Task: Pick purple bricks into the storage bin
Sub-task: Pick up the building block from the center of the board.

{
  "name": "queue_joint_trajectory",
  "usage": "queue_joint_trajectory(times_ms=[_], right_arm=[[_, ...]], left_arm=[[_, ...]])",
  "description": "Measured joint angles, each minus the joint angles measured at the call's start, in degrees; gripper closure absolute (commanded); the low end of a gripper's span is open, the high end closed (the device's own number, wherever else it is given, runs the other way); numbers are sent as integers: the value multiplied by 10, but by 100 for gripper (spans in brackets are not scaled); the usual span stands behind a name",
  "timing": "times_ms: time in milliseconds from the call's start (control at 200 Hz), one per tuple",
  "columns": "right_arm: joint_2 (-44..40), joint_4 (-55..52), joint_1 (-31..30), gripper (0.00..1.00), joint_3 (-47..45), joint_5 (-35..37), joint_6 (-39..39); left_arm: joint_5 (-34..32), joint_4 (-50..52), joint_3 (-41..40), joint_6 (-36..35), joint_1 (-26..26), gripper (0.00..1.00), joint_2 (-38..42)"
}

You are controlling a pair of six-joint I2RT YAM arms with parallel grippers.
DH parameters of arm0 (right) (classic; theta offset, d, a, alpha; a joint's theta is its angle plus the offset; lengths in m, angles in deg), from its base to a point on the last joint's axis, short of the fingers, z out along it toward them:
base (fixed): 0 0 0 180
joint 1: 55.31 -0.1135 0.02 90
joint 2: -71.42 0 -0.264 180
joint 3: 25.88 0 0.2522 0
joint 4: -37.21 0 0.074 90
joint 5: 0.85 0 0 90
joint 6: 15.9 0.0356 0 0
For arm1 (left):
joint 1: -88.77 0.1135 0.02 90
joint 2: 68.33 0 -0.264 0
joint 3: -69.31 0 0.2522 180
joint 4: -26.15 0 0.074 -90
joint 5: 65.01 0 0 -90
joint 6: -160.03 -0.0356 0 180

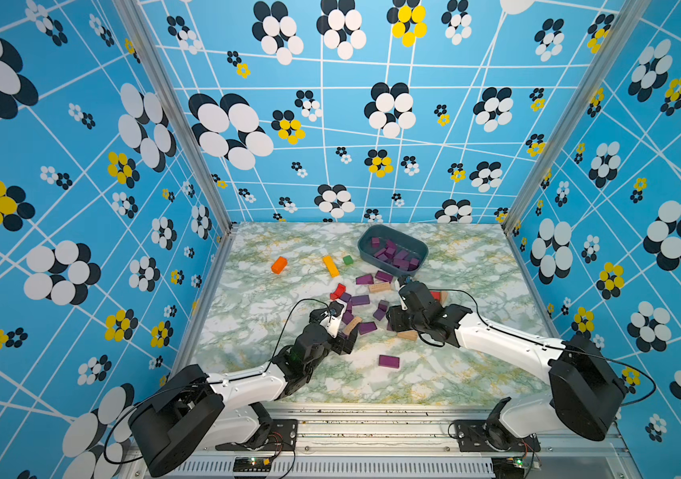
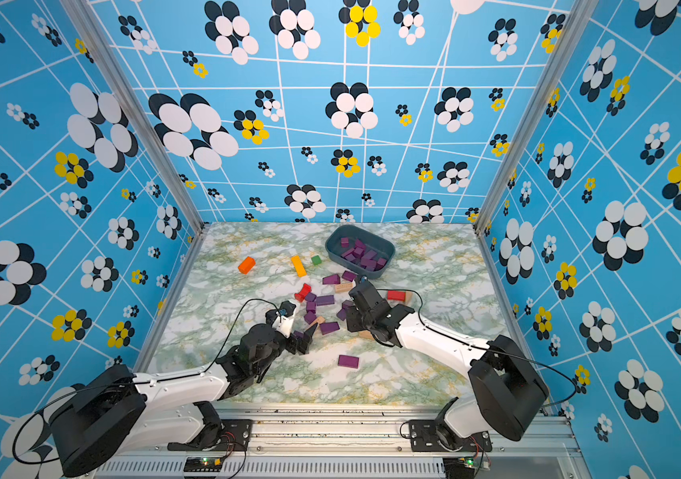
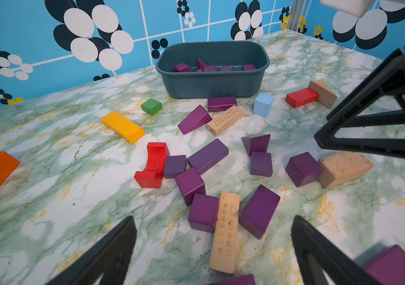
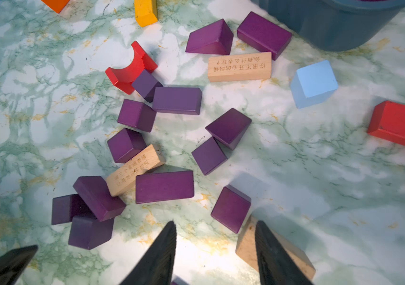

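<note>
While I am watching both arms over the marbled table (image 1: 467,373), the left gripper (image 3: 212,218) is hanging just above it with its jaws spread wide and gripping nothing. Below the gap a tan printed bar (image 3: 224,232) is lying flat, with purple bricks (image 3: 203,212) touching it on either side. The right gripper (image 4: 215,223) is hovering with its jaws narrowed but apart. Bare table is showing between them, so I am reading it as holding nothing. A purple cube (image 4: 231,208) and a tan block (image 4: 245,243) are lying against each other right by its fingertips. The storage bin (image 3: 211,84) is sitting upright toward the far side of the table, right of centre, and several purple bricks are lying inside it. The others are lying scattered between the bin and the two grippers, mixed with a red arch block (image 3: 154,162) and a light-blue cube (image 3: 263,104). A lone purple bar (image 1: 388,361) is lying nearer the arm bases. An orange block (image 1: 279,264), a yellow block (image 1: 330,265) and a green block (image 1: 347,260) are lying off to the left.
</note>
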Motion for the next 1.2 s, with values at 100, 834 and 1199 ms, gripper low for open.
queue_joint_trajectory(times_ms=[100, 834, 1199], right_arm=[[23, -20, -4, 48, 17, 19, 20], [125, -59, -26, 56, 69, 52, 84], [135, -75, -26, 58, 81, 63, 99]], left_arm=[[0, -2, 0, 5, 0, 0, 0], [0, -4, 0, 21, 0, 1, 0], [0, -4, 0, 24, 0, 1, 0]])
